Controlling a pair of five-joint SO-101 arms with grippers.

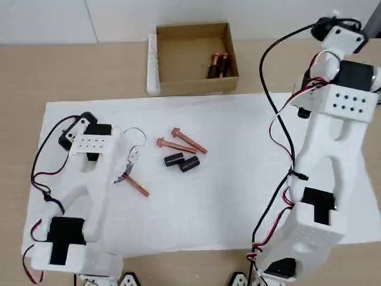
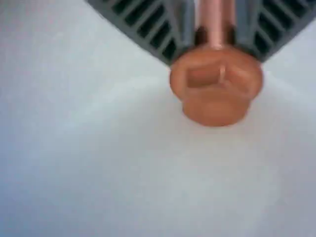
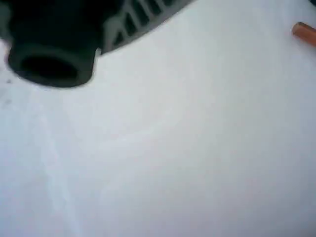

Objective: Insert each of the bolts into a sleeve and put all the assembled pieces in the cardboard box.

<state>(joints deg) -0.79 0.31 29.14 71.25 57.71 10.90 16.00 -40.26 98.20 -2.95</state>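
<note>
Left arm [image 1: 89,179] and right arm [image 1: 327,155] are white plastic, with black servos [image 1: 65,232] and cables [image 1: 261,70].

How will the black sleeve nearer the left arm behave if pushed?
Lying on its side and round, that sleeve will probably roll on the white sheet. It looks small and rigid, so likely light; a nudge may bump it into the neighbouring sleeve.

bolts [image 1: 189,141] lie behind sleeves [image 1: 175,159], before the box [image 1: 196,87].
</note>
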